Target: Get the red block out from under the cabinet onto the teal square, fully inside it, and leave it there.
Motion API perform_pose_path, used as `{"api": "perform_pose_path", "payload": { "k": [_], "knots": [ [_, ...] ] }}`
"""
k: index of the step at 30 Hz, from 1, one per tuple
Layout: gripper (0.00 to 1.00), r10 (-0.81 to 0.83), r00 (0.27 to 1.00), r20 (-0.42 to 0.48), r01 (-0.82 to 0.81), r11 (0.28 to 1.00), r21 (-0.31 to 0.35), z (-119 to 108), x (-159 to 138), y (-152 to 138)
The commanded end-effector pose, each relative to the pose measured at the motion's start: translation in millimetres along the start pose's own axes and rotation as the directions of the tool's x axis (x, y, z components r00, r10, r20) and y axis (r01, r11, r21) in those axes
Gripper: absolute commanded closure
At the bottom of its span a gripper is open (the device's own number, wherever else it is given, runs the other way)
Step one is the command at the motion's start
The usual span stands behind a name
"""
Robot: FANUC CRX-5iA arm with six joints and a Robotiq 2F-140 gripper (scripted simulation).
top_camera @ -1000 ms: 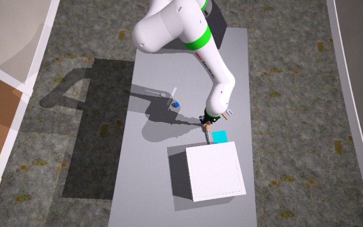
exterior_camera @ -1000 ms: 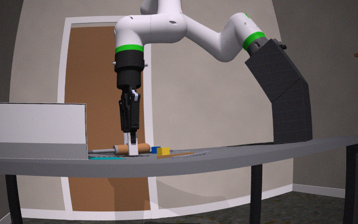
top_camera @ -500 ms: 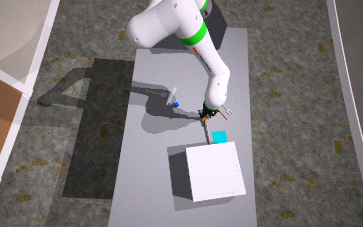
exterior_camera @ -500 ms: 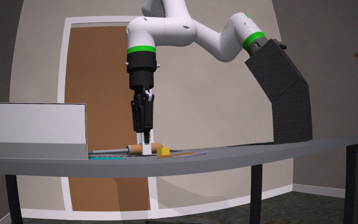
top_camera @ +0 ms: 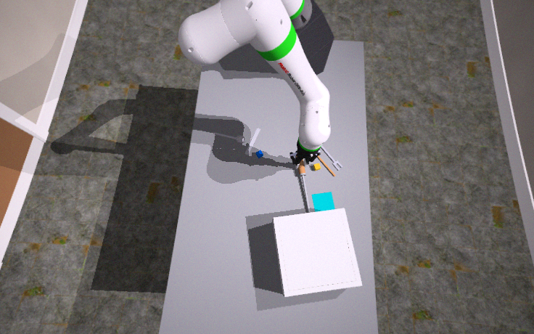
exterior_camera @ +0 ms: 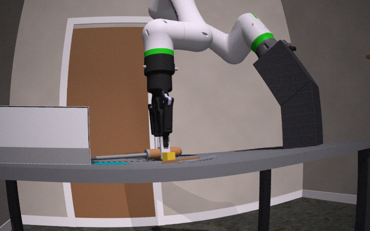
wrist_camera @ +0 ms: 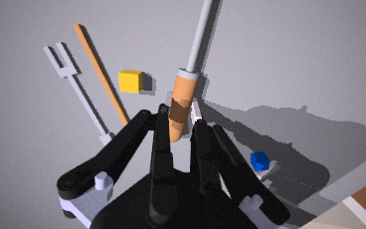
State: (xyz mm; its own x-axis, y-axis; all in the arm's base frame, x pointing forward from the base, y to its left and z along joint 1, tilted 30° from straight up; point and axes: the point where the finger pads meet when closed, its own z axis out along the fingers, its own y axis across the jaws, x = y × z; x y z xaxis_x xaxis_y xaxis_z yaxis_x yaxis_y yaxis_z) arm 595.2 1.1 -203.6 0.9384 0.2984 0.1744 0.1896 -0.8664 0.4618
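Top view: high above the table (top_camera: 219,248), looking down. Exterior: low, level with the table's edge, side-on. Wrist: close, down past the gripper (wrist_camera: 181,130). All share the yellow cube (top_camera: 316,166).

I count one white box cabinet (top_camera: 317,250) near the front right corner of the desk, and one flat teal square (top_camera: 323,201) just behind it. Small cubes: two, one yellow (top_camera: 316,166) and one blue (top_camera: 259,154). Long tools: one grey rod with an orange wooden handle (wrist_camera: 182,105), one thin orange stick (wrist_camera: 100,75), one pale grey two-pronged fork (wrist_camera: 74,82), one pale flat strip (top_camera: 254,140).
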Motion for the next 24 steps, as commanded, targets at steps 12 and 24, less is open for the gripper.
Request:
{"api": "perform_pose_path", "payload": {
  "k": [12,24],
  "knots": [
    [1.00,0.000,1.000,-0.004,0.000,1.000,-0.001,0,-34,0],
    [1.00,0.000,1.000,-0.004,0.000,1.000,-0.001,0,-57,0]
  ]
}}
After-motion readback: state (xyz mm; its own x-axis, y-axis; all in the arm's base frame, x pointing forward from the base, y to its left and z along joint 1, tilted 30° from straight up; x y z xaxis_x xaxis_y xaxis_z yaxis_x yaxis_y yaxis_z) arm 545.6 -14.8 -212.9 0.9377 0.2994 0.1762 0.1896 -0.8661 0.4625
